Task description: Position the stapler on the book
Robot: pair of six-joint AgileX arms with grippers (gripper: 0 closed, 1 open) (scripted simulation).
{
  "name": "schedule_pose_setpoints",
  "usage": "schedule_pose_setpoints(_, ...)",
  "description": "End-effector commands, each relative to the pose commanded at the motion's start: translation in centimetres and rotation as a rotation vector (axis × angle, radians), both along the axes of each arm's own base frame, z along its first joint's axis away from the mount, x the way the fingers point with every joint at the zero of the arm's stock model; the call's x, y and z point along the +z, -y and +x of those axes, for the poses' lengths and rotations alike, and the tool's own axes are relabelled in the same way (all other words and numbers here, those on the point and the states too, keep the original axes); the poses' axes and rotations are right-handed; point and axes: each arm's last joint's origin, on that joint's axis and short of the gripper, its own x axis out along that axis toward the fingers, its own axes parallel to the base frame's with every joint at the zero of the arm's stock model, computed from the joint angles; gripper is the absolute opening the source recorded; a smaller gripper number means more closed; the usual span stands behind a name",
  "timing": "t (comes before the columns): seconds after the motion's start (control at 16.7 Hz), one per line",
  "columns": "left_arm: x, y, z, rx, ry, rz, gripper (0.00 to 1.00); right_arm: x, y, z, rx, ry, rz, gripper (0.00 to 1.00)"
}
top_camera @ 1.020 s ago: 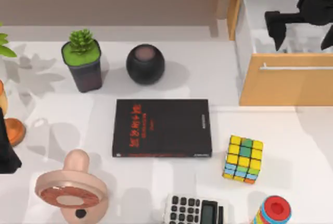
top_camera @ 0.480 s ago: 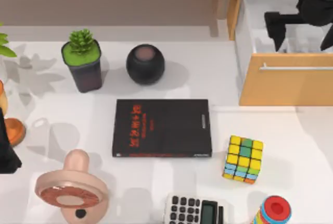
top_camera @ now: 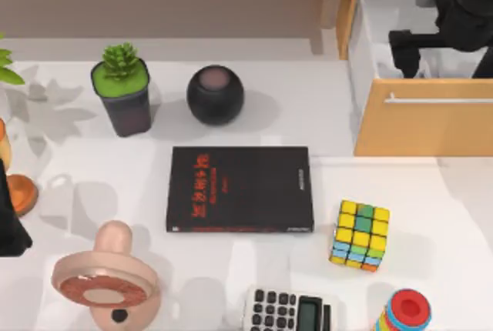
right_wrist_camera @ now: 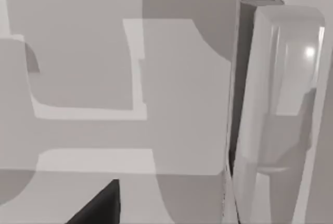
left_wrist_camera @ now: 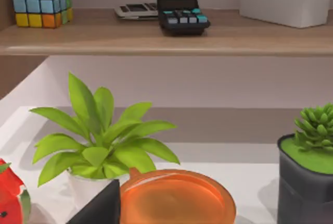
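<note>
Right gripper (top_camera: 431, 35) has dropped a bit lower into the open drawer (top_camera: 420, 127) since a second ago; can't tell how its fingers stand. Its wrist camera has the stapler (right_wrist_camera: 273, 114) lying in there. Nearer, the book (top_camera: 240, 189) sits mid-table, Rubik's cube (top_camera: 360, 235) beside it. Left arm (top_camera: 9, 219) parked at the left edge.

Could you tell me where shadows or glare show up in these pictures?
Top view: soft shadows fall right of the potted plant and black ball. Right wrist view: a bright glint sits on the stapler, with broad grey shadows across the drawer floor.
</note>
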Motion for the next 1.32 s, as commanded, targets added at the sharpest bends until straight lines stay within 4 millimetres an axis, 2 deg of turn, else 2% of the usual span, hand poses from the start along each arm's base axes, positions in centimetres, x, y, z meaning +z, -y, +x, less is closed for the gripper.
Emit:
schedule_pose_setpoints(0.36, 0.0, 0.0, 0.0, 0.000, 0.000, 0.000, 1.00, -2.7, 0.0, 0.9, -0.001, 0.005, 0.001, 1.00)
schedule_pose_setpoints(0.6, 0.0, 0.0, 0.0, 0.000, 0.000, 0.000, 1.00, -2.9, 0.0, 1.0, -0.002, 0.003, 0.002, 1.00)
schedule_pose_setpoints(1.32, 0.0, 0.0, 0.0, 0.000, 0.000, 0.000, 1.00, -2.9, 0.0, 1.0, -0.002, 0.003, 0.002, 0.10)
